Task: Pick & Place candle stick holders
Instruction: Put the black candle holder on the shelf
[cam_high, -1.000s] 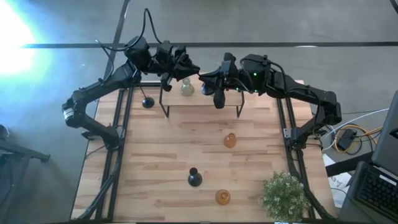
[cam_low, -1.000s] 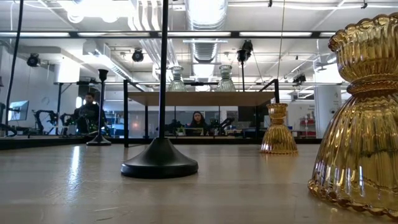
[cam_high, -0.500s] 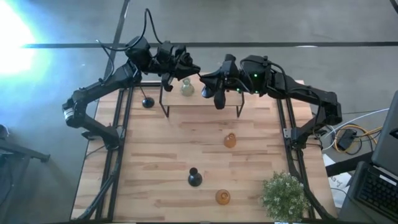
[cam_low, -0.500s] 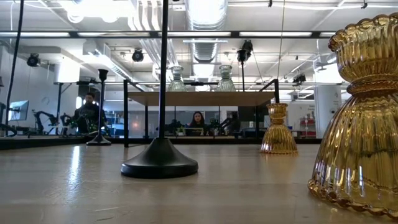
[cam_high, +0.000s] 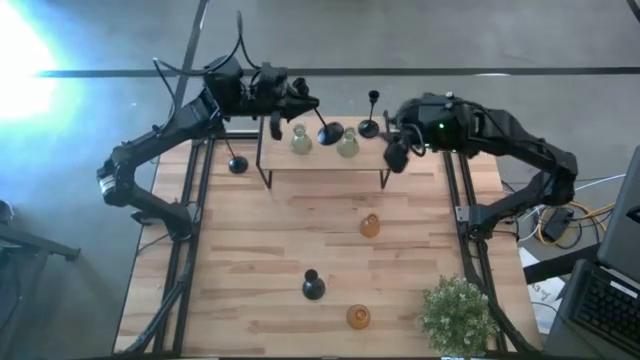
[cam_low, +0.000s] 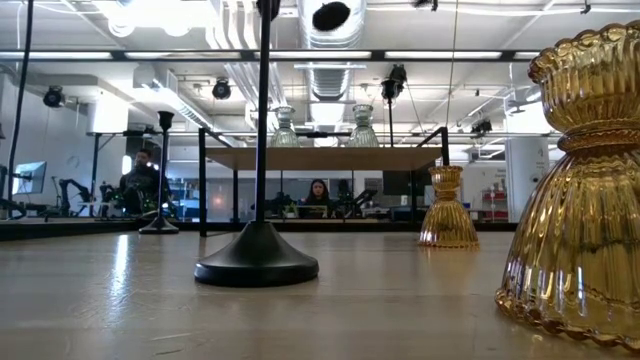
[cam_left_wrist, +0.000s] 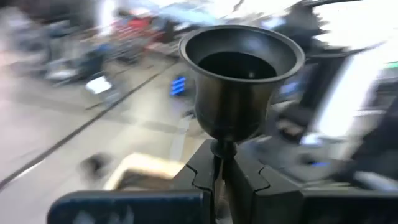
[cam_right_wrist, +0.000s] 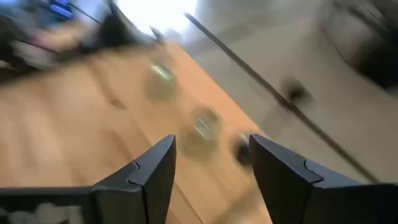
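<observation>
From above, a small raised shelf (cam_high: 320, 160) stands at the far end of the desk (cam_high: 250, 260); on it sit two pale-green holders (cam_high: 301, 141) (cam_high: 347, 144) and one black holder (cam_high: 370, 126). The left gripper (cam_high: 300, 103), over the shelf, is clenched on the stem of a tilted black holder (cam_high: 326, 131). The right gripper (cam_high: 397, 152) hangs released at the shelf's right end. Nearer than the shelf stand two amber holders (cam_high: 370, 226) (cam_high: 358, 317) and another black holder (cam_high: 313, 287); a fourth black one (cam_high: 237, 165) stands left of it. The low view shows the shelf (cam_low: 320, 157) behind a black stem (cam_low: 262, 150). The left wrist view shows the black cup (cam_left_wrist: 241, 78) above closed fingers (cam_left_wrist: 249, 183). The right wrist view shows spread fingers (cam_right_wrist: 155, 171) holding nothing.
</observation>
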